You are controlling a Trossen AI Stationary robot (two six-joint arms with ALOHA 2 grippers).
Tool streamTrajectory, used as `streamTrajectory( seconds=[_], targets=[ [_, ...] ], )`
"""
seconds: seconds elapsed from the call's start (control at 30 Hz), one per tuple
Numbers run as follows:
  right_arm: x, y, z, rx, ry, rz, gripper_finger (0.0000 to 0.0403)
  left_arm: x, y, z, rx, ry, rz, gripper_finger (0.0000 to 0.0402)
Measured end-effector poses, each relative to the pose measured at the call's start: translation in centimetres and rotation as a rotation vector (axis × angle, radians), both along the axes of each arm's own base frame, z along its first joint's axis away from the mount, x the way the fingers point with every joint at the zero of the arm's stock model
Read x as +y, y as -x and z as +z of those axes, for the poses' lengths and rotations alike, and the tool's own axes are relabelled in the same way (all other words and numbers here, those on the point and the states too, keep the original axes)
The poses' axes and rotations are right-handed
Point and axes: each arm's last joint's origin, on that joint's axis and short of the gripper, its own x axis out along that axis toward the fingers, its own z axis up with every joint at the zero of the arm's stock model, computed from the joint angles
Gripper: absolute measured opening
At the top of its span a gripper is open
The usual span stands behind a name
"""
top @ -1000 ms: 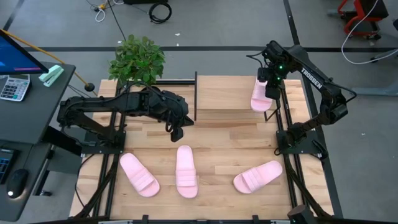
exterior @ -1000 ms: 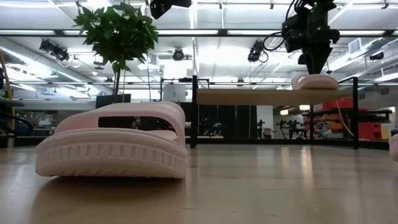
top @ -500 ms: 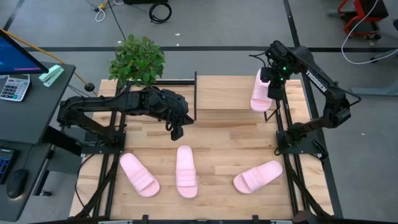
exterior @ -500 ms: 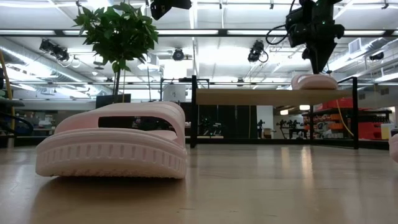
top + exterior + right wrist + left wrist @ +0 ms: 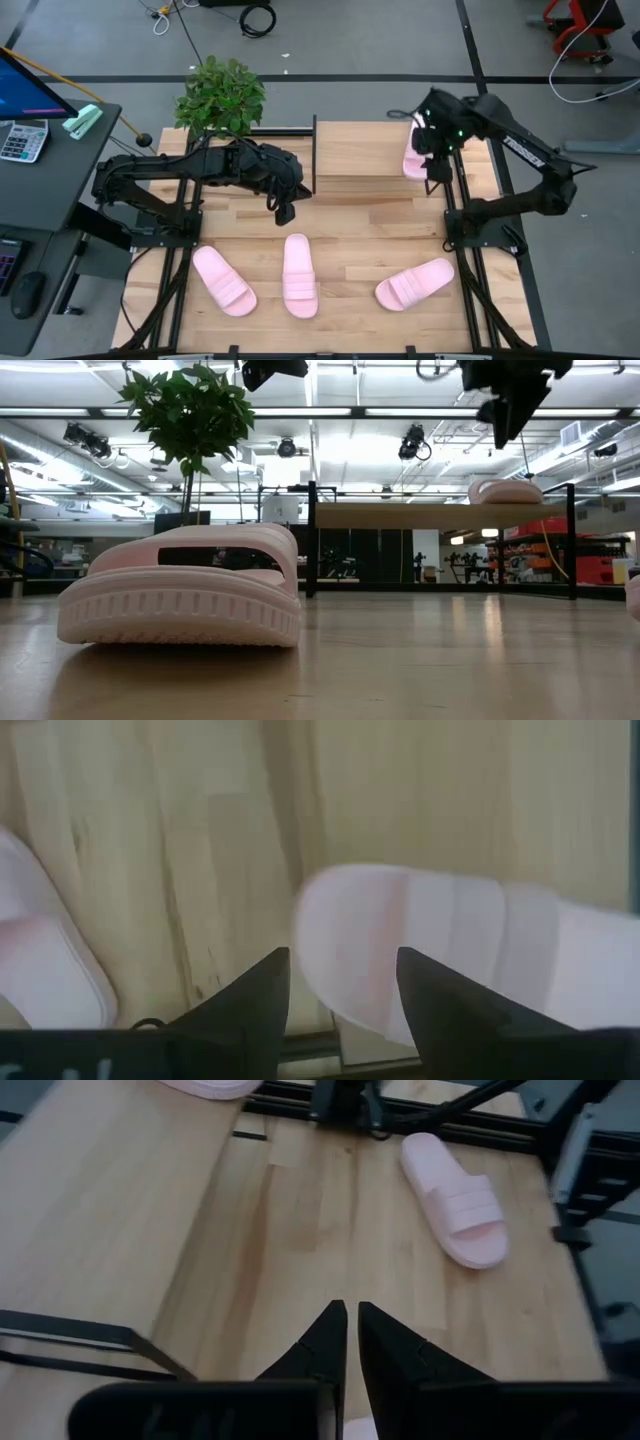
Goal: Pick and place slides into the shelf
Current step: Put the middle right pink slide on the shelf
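Four pale pink slides show in the high view. One slide (image 5: 412,158) lies sole down on the right end of the shelf's (image 5: 365,150) light wood top. My right gripper (image 5: 432,160) hangs open just above it, clear of it. In the low view this gripper (image 5: 505,425) is well over the slide (image 5: 505,490). Three slides lie on the table's near half: left (image 5: 224,280), middle (image 5: 299,275) and right (image 5: 414,283). My left gripper (image 5: 283,212) is shut and hovers over the table in front of the shelf's left end.
A potted plant (image 5: 220,95) stands at the table's far left corner, behind the shelf. The shelf's black frame post (image 5: 315,155) rises beside my left arm. Bare wood (image 5: 370,225) lies between the shelf and the three slides. A desk with a calculator (image 5: 22,140) stands left of the table.
My right gripper has risen and shifted sideways off the slide on the shelf top and now hangs clear above it. The slide has stayed lying on the shelf's right end. My left arm has kept still.
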Motion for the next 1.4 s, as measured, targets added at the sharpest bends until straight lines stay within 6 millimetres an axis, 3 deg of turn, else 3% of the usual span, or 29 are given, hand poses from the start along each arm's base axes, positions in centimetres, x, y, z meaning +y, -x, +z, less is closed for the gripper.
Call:
streamTrajectory(
  seconds=[0.27, 0.43, 0.67, 0.8, 1.03, 1.4],
  targets=[
    [4.5, -0.8, 0.4, 0.039, 0.168, -0.011, 0.0195, 0.2, 0.0, 0.0, 0.003, -0.054, 0.021, 0.0035],
    [6.7, -1.7, -2.8, 0.076, 0.176, -0.039, 0.0204, 0.2, 0.0, 0.0, 0.004, -0.069, 0.028, 0.0041],
    [9.0, -2.4, -7.5, 0.177, 0.378, -0.055, 0.0214, 0.3, 0.0, 0.0, 0.005, -0.083, 0.041, 0.0032],
    [9.5, -2.4, -8.5, 0.158, 0.472, -0.127, 0.0214, 0.4, 0.0, 0.0, 0.007, -0.099, 0.036, 0.003],
    [9.6, -2.4, -9.5, 0.152, 0.434, -0.151, 0.0201, 0.4, 0.0, 0.0, 0.008, -0.103, 0.033, 0.004],
    [8.6, -2.4, -9.5, 0.156, 0.424, -0.208, 0.0162, 0.4, 0.0, 0.0, 0.008, -0.103, 0.033, 0.003]
  ],
)
